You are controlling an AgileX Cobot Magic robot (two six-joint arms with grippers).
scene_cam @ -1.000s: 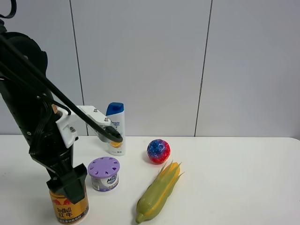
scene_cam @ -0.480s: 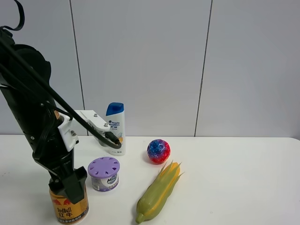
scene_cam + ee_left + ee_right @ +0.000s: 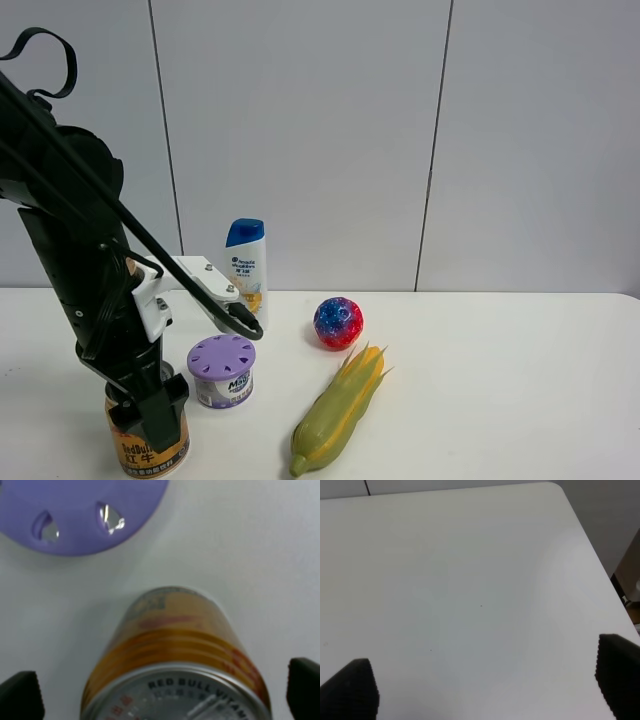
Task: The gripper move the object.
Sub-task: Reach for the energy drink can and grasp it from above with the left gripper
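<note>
left tool (image 3: 162,695) wide, astride upright Red Bull can (image 3: 175,645), not touching | right tool (image 3: 485,687) wide above tabletop (image 3: 470,580)

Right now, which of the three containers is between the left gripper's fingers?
The gold Red Bull can; the purple-lidded tub stands beside it, the shampoo bottle farther back.

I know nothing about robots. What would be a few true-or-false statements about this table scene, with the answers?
1. The left tool straddles the can with its fingers apart. True.
2. The can lies on its side. False: it stands upright.
3. A purple-lidded tub stands beside the can. True.
4. The right tool grips something. False: it is open over bare table.
</note>
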